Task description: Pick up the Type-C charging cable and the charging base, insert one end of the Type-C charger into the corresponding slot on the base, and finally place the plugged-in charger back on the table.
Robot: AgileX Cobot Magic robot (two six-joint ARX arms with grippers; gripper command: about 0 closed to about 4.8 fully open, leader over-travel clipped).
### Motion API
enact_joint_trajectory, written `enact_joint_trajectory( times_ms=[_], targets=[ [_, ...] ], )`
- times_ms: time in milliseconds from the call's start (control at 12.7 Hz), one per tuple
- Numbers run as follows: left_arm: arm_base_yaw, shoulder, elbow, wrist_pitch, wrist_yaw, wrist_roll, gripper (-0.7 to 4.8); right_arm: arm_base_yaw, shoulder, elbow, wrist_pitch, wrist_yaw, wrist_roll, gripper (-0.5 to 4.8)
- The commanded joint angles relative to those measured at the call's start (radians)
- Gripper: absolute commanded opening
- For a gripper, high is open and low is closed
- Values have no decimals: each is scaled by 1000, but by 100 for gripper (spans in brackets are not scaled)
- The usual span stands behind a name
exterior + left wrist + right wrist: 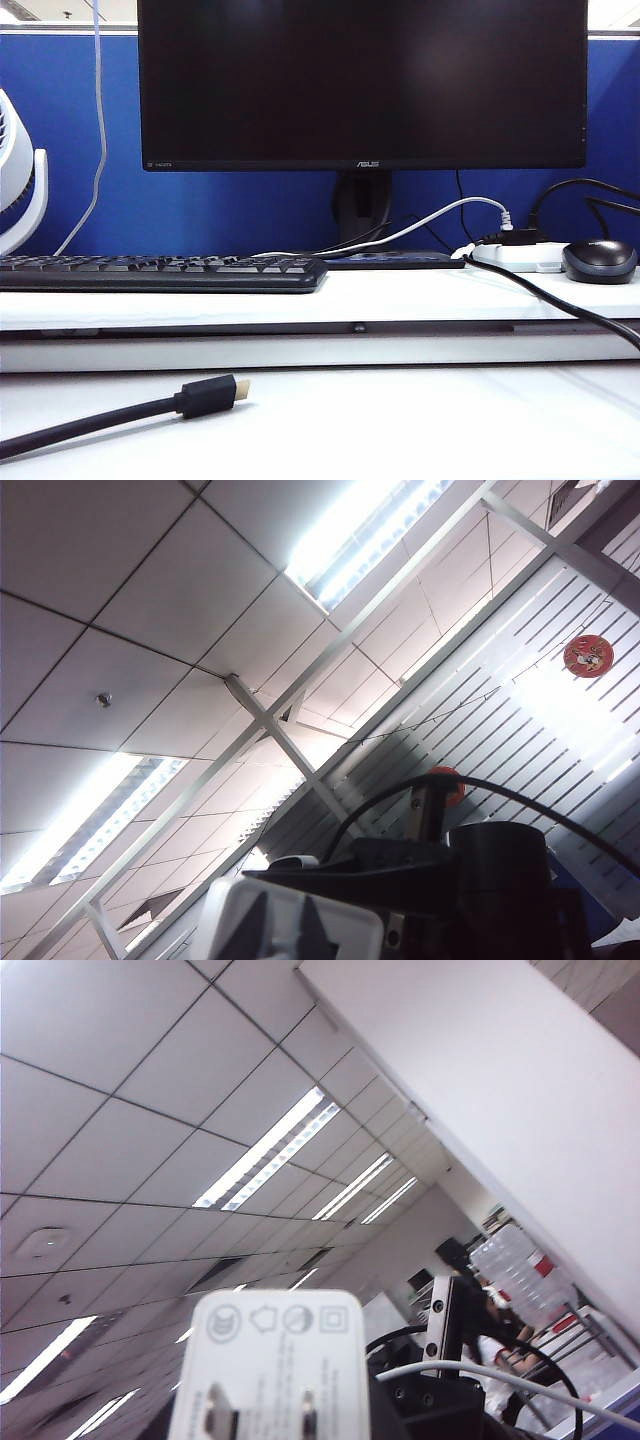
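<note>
The charging base (268,1365), a white block with two metal prongs facing the camera, fills the low middle of the right wrist view with ceiling behind it. My right gripper (270,1430) is shut on it, its fingers hidden behind the block. The thin white Type-C charging cable (500,1373) runs from beside the base across a black arm part (440,1405). In the left wrist view my left gripper (290,945) is shut. A white rounded piece (290,920) sits there, and what it grips does not show. Neither gripper shows in the exterior view above the table (420,420).
A thick black cable with a gold-tipped plug (210,395) lies on the front left of the table. On the raised shelf stand a black keyboard (160,272), a monitor (360,80), a white power strip (520,257) and a black mouse (598,260). A white fan (18,175) is at far left.
</note>
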Motion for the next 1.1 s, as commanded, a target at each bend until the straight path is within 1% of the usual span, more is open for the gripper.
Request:
enact_joint_trajectory(
  times_ms=[79,236,315,393,551,630,787,866,944,1023,1102],
  targets=[
    [-9,16,-8,-86,28,1,-6,38,3,-2,-63,-22,-79,-5],
    [-9,16,-8,-89,35,5,-2,38,3,-2,-69,-19,-77,-5],
    [-9,16,-8,-88,26,4,336,38,3,-2,-68,-18,-75,-5],
    [-9,13,-8,-87,9,-3,477,37,3,-2,-68,-12,-75,-5],
    [-9,13,-8,-90,-10,-3,477,37,2,-2,-67,-13,-76,-5],
    [-8,13,-8,-134,-73,-3,477,35,-9,-2,-67,-13,-78,-5],
    [11,13,-8,-150,-84,-3,476,24,-19,-2,-68,-16,-82,-5],
    [30,10,-8,-172,-83,-4,476,2,-26,-2,-68,-15,-83,-5],
    [48,2,-8,-241,-74,-3,476,-7,-34,-2,-68,-12,-86,-5],
    [53,-2,-8,-341,34,-3,475,-46,-37,-2,-72,3,-103,-5],
    [53,-9,-8,-383,110,-3,474,-51,-36,-3,-84,42,-134,-5]
  ],
)
